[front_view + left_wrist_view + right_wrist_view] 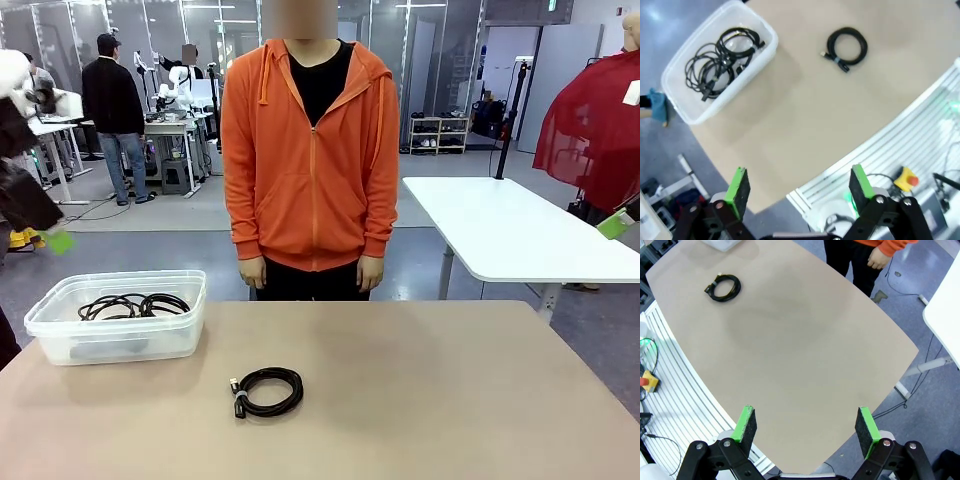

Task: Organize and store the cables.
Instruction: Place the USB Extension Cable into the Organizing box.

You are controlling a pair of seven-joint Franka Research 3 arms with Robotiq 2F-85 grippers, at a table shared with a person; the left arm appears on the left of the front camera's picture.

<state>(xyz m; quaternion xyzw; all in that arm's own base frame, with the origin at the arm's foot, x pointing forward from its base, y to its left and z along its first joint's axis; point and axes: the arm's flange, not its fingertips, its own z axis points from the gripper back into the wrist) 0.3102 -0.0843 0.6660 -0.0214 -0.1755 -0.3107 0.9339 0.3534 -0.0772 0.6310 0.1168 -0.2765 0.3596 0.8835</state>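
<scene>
Left wrist view: coiled cable [846, 47] far beyond gripper [800, 187].

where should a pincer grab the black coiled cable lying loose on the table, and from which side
Probably from straight above, pinching across the bundled strands of the black coiled cable on the arc opposite its plugs. The coil lies flat on the beige table with an open centre, so one finger could drop inside the ring and one outside. The plug end, toward the clear plastic bin, looks lumpier and likelier to slip.
</scene>
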